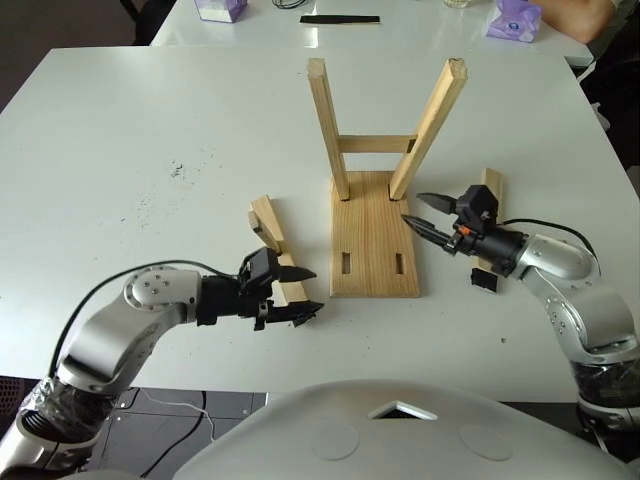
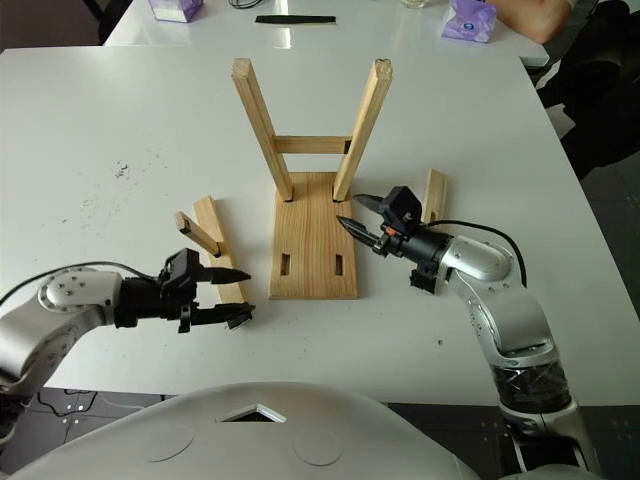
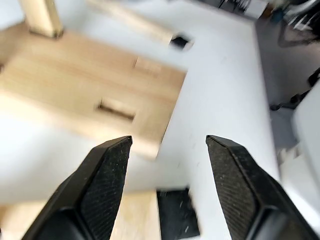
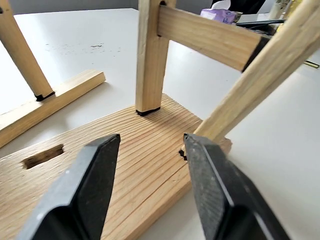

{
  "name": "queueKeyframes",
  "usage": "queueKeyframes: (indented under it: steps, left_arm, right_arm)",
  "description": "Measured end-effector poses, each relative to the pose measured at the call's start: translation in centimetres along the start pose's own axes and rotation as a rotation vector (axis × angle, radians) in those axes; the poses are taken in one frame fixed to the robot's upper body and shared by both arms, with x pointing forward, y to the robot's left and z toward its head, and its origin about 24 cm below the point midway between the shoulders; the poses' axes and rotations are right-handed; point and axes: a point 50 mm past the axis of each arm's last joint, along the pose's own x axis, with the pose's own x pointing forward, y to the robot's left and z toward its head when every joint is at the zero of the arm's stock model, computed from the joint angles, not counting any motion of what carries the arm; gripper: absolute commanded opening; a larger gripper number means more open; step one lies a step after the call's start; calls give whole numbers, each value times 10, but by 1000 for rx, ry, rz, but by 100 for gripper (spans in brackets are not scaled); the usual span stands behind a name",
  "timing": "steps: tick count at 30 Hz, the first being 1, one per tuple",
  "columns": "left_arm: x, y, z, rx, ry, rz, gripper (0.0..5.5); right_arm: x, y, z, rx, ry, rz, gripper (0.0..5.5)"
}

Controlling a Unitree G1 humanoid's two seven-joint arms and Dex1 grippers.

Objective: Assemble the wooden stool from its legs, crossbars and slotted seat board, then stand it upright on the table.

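White counter (image 1: 120, 130) carries the slotted seat board (image 1: 372, 245) lying flat mid-surface, two legs (image 1: 327, 125) and a crossbar (image 1: 375, 143) standing in its far slots. Spread apart, the right fingers (image 1: 438, 201) hover at its right edge and the left fingers (image 1: 300, 272) near its near-left corner.

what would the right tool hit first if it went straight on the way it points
Likely the seat board, by the foot of the nearer leg; height is unclear.

Left gripper (image 3: 169, 139), fingers wide apart, just beside the slotted seat board (image 3: 65, 75), two legs (image 3: 42, 17) upright in it.
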Motion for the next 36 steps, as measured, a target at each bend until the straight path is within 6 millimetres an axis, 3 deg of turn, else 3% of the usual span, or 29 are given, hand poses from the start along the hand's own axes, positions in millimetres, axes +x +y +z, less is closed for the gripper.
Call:
queueKeyframes:
  steps: [5,11,15,20,24,28,33,36]
  left_arm:
    - [-7,-2,-17,34,59,-33,277]
    - [-46,32,-17,138,175,81,277]
    - [-74,51,-10,160,236,173,277]
    - [-86,58,11,172,146,222,277]
    - [-90,53,23,130,52,266,334]
    - [-84,43,3,-48,79,362,390]
    - [-78,51,-7,-203,35,634,395]
    - [-66,51,-2,-222,-10,667,395]
  right_arm:
    - [0,-2,-1,10,1,-29,233]
    - [0,-3,-1,11,2,-47,233]
    - [0,-2,-3,8,11,-47,233]
    - [-2,-1,-5,6,27,-44,233]
    - [-6,0,-6,2,35,-45,233]
    - [-17,-1,-7,-15,60,-66,233]
    - [-22,4,-9,-3,68,-58,233]
    - [-21,4,-8,1,62,-49,233]
